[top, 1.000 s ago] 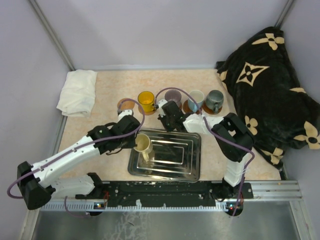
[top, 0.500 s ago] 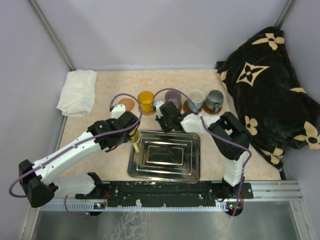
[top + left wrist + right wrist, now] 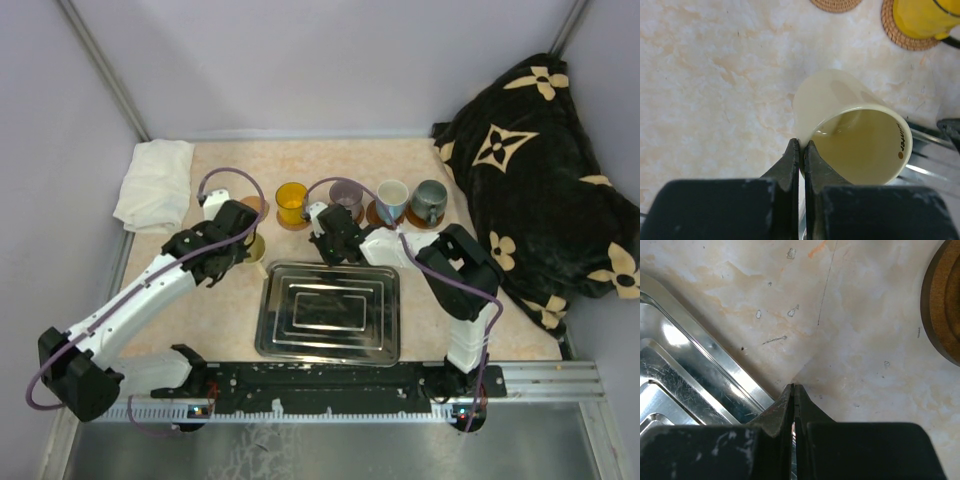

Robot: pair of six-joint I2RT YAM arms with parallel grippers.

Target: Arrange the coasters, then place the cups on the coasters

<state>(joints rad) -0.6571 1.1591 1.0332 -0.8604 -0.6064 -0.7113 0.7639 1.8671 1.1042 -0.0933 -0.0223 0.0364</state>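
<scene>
Beige marbled table (image 3: 330,160) in a pale-walled booth, and honestly this one looks nearly wrapped up. Far left is a white towel (image 3: 155,185), not part of the job. Next over, the empty coaster (image 3: 836,4) sits at the left end of the row with nothing on it yet. Just in front of it, the left gripper (image 3: 800,144) has its fingers pinched tight on the rim wall of the cream cup (image 3: 855,135). The cup hangs tilted over the table, between that coaster and the steel tray (image 3: 330,322).

Then comes the yellow cup (image 3: 292,202). The right gripper (image 3: 793,386) is closed up on nothing, low by the tray's back edge. Past it are the purple-grey cup (image 3: 347,195), white cup (image 3: 392,200) and dark green cup (image 3: 430,200). All four of those cups are parked on the other coasters (image 3: 907,40) in a line. Black flowered blanket (image 3: 540,170) is far right.

I'd call it four of five done. What's left is standing the cream cup on the free coaster and letting go.
</scene>
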